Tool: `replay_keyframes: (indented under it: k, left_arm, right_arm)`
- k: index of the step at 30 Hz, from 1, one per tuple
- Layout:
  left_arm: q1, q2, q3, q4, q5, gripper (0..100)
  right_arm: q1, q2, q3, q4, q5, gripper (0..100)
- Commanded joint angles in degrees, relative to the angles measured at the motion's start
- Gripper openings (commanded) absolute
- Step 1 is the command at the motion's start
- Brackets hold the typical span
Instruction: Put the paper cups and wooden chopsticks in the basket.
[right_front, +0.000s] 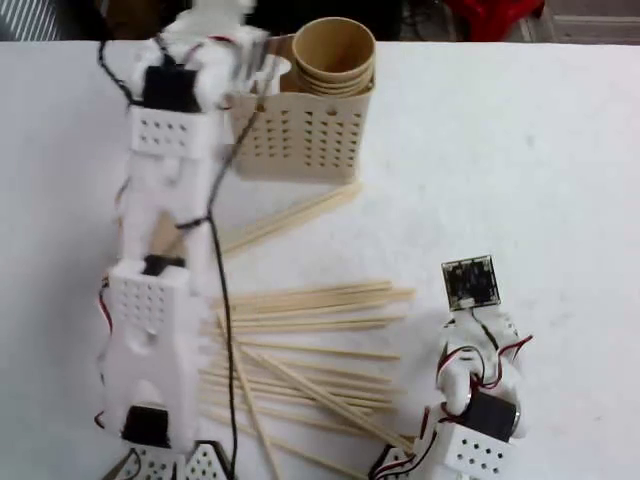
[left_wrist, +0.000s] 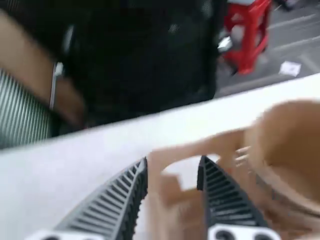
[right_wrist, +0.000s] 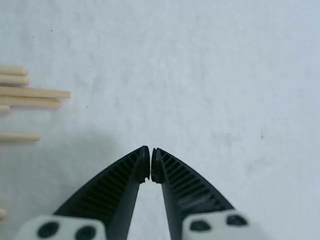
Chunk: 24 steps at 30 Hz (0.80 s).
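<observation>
Many chopsticks (right_front: 310, 300) flat, long axes mostly left-right, stacked cups (right_front: 337, 62) upright

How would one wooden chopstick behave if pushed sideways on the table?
The chopsticks look thin and straight, so probably stiff and light. One pushed sideways may roll or pivot. They overlap, so neighbours would likely shift too.

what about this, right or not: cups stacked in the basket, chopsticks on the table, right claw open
Not quite: the right claw is shut, tips touching over the table, as the right wrist view shows. The cups are stacked in the basket and the chopsticks lie on the table.
</observation>
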Motion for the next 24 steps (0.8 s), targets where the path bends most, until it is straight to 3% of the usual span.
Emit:
replay_keyframes:
  k: [1,12,17,20,24]
  left_arm:
    - [-1.71,-0.04,4.13,-3.16,1.32,18]
    - [-0.48,6.37,4.84,-2.90,1.32,17]
    - [-0.40,8.48,4.75,-2.73,3.08,1]
    - [-0.40,7.60,4.66,0.53,8.53,2]
    - [1.89,4.00,4.66,6.51,8.97,2]
  right_arm:
    - [0.40,-0.57,0.35,0.40,0.26,2.5]
    - [0.40,-0.57,0.35,0.40,0.26,2.5]
    - [0.40,-0.57,0.35,0.40,0.26,2.5]
    - [0.40,-0.57,0.35,0.40,0.26,2.5]
    - [0.40,-0.57,0.35,0.40,0.26,2.5]
